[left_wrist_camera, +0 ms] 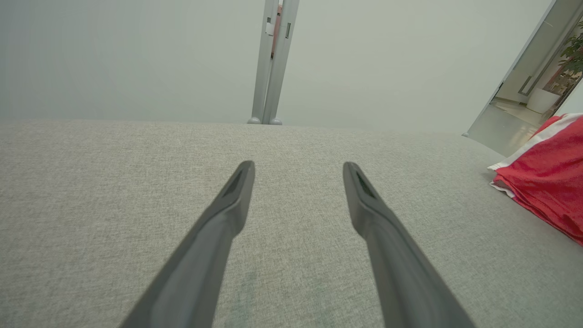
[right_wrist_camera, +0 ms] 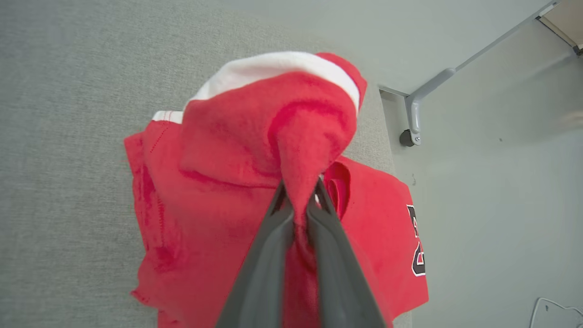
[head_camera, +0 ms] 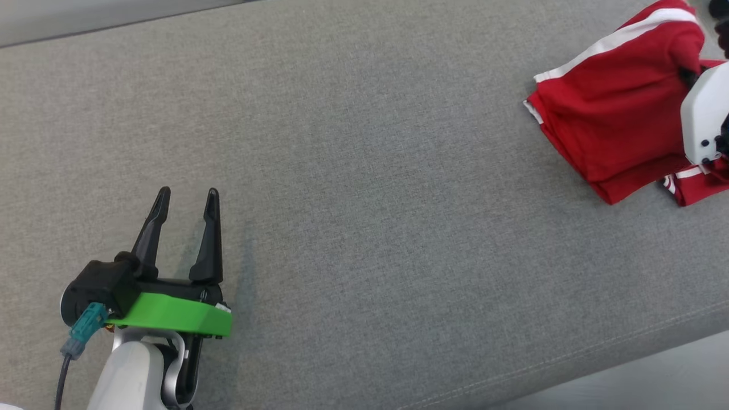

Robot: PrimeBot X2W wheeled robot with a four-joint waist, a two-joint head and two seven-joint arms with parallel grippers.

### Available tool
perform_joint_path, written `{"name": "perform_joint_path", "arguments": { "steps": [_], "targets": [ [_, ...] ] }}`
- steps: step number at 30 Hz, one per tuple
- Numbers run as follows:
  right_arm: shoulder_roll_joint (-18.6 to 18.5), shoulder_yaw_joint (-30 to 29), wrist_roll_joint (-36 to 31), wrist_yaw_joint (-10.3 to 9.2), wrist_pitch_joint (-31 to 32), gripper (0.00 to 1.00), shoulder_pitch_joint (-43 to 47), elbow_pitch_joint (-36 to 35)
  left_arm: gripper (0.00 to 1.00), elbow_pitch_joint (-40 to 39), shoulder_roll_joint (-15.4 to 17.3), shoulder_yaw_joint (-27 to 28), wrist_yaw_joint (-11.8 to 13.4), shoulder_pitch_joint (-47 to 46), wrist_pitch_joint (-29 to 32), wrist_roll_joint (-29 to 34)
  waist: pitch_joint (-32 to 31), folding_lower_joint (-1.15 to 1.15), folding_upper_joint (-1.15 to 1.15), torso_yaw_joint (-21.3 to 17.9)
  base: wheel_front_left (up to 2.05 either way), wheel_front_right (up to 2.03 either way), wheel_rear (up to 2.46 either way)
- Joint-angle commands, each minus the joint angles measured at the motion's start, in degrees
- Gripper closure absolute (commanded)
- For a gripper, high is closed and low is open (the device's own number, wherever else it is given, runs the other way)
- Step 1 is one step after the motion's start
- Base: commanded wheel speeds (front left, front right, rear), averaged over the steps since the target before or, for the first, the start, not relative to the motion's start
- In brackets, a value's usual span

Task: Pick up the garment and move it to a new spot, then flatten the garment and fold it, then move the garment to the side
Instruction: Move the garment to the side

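Head view: red garment [head_camera: 615, 114] lay bunched at the surface's [head_camera: 364, 171] right end, left pincer [head_camera: 188, 192] released, empty, well apart; left wrist view: bare surface between its fingers; right wrist view: right pincer [right_wrist_camera: 298, 191] clenched on a garment fold, so pick-up apparently in hand, the fold already raised.

- Light was bright, even and diffuse in all views.
- The left gripper [head_camera: 188, 192] cast only a faint, soft shadow on the grey surface [head_camera: 364, 171].
- Wrist views bowed at their edges; the near fingers [left_wrist_camera: 200, 255] looked slightly soft.

grey fabric surface [head_camera: 364, 171], red garment [head_camera: 609, 114] on it
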Motion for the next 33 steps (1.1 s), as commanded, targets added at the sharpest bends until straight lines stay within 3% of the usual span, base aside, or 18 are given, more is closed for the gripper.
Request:
{"name": "perform_joint_path", "arguments": {
  "steps": [1,9,13,24,25,26,33],
  "targets": [
    [-0.6,-0.1,-1.2,-0.11,-1.1,1.00,-1.2,0.7,0.00,-0.3,0.9,-0.2,-0.1,-1.2,0.0,0.2,3.3,0.00,0.00,-1.4,0.00,0.00,0.00],
    [-7.5,1.6,-6.7,-0.11,-4.4,1.00,-3.9,4.5,0.00,-1.6,3.3,-1.0,-0.1,-2.5,0.0,0.2,7.4,0.00,0.00,-0.5,0.00,0.00,0.00],
    [-9.6,-0.4,-8.4,-0.12,-6.7,1.00,-4.4,6.6,0.00,-2.5,4.2,-1.0,-0.1,-2.4,0.2,0.3,8.3,0.00,0.00,-0.5,0.00,0.00,0.00],
    [-5.5,-13.0,-14.3,-0.12,-14.0,1.00,-1.3,19.6,0.00,-5.0,6.2,-1.4,0.8,-1.0,2.3,0.9,9.3,0.00,0.00,-0.9,0.00,0.00,0.00],
    [-5.0,-14.6,-15.0,-0.12,-15.4,0.69,-1.1,20.8,0.00,-5.1,6.2,-1.6,0.7,-0.8,2.5,0.9,9.2,0.00,0.00,-0.9,0.00,0.00,0.00],
    [-4.7,-16.3,-15.8,-0.12,-16.5,0.00,-1.1,21.7,0.00,-5.2,6.3,-1.7,0.7,-0.7,2.7,0.9,9.1,0.00,0.00,-0.8,0.00,0.00,0.00],
    [-0.5,-24.3,-24.2,-0.11,-21.8,0.00,-0.3,25.2,0.00,-5.2,6.1,-1.8,1.2,0.0,2.8,0.2,6.3,0.00,0.00,-0.6,0.00,0.00,0.00]
  ]
}}
